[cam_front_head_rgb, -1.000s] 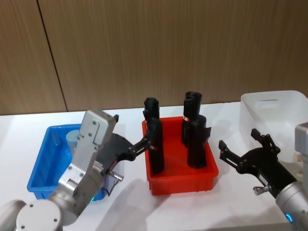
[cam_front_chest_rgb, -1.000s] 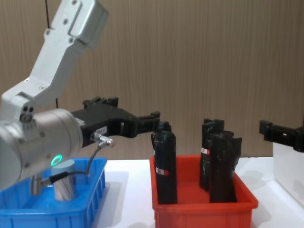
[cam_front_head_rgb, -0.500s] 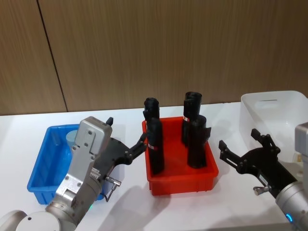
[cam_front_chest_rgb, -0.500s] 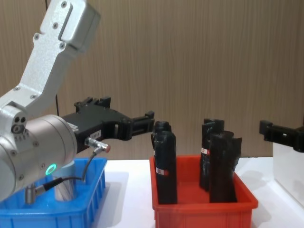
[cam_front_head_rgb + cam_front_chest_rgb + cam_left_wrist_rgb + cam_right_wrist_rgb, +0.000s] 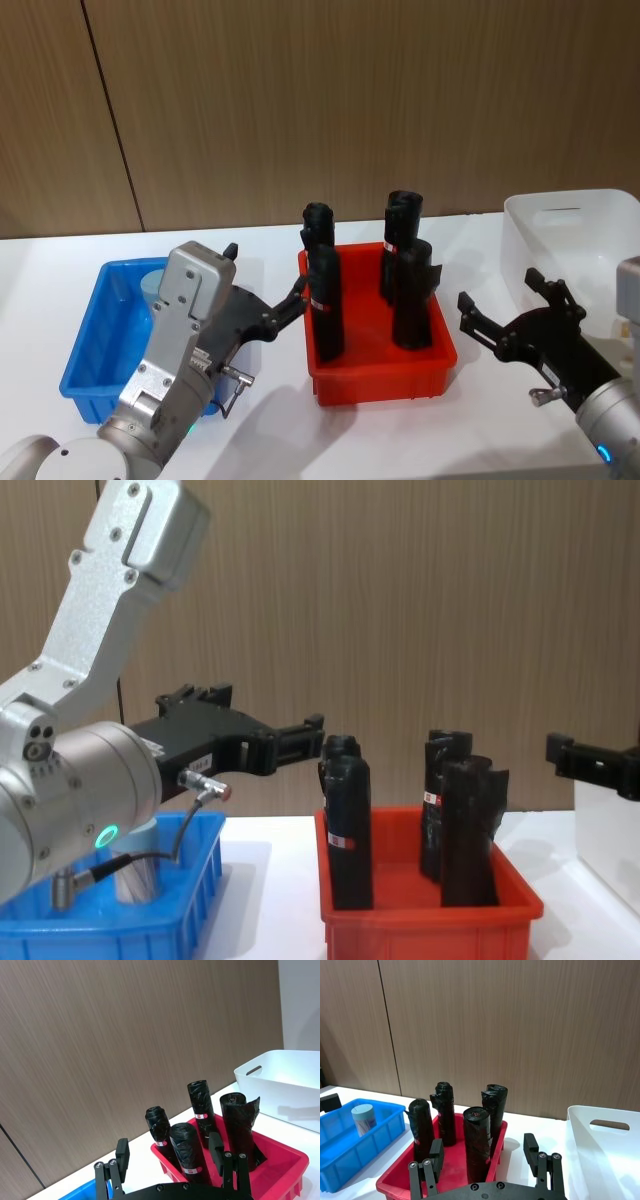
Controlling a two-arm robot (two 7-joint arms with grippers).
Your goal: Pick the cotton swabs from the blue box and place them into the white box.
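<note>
Blue plastic, bright and shallow with ribbed sides: a rectangular blue box (image 5: 85,335) sits at the left of a white table (image 5: 400,440). At its far end stands a cotton swab jar (image 5: 153,284), a small clear cylinder with a grey-blue round lid, upright. The robot's left gripper (image 5: 266,268), black with two long fingers on a silver arm, hangs above the right end of the blue box and points to the right. Its fingers are spread wide with nothing between them, and it is apart from the jar. In the middle, just beside the blue box, sits a red rectangular plastic bin (image 5: 380,385). It holds four tall black cylinders (image 5: 412,310) with red labels, all upright, two at the back and two in front. Further right, the right gripper (image 5: 498,290), also black, hovers over the table just past the red bin, its fingers splayed apart and holding nothing. At the far right, behind that gripper, stands a plain white box (image 5: 520,235) of smooth rectangular plastic with a handle slot, taller than the other two. Brown wood-grain wall panels (image 5: 350,100) run behind everything.
</note>
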